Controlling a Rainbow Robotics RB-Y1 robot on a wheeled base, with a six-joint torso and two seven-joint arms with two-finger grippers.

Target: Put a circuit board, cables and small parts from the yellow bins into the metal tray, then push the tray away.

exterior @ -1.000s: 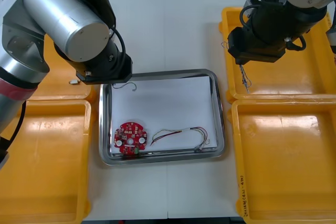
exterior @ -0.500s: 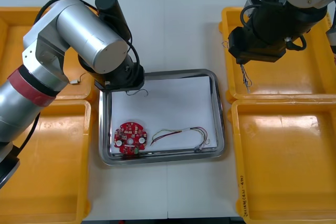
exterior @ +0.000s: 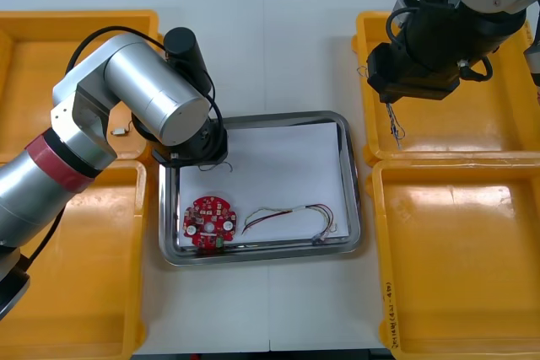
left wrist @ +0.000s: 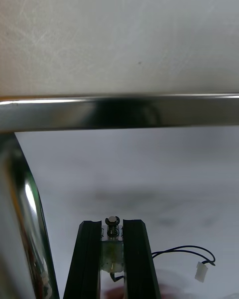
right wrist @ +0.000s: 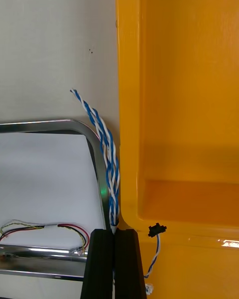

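Small metal part (left wrist: 112, 226) half hidden in clenched left tool (left wrist: 112, 223), right tool (right wrist: 114, 231) gripping twisted cable (right wrist: 106, 149)

Front camera: above my arms, steeply down on the light table (exterior: 270, 48); far, whole layout. Left wrist camera: very near, low inside the shiny rectangular metal tray (left wrist: 119, 112), facing its rim past the left gripper (left wrist: 113, 225). Right wrist camera: higher, past the right gripper (right wrist: 114, 232), over the tray's right rim and a yellow plastic bin (right wrist: 179, 104). I log the tray rim in all three.
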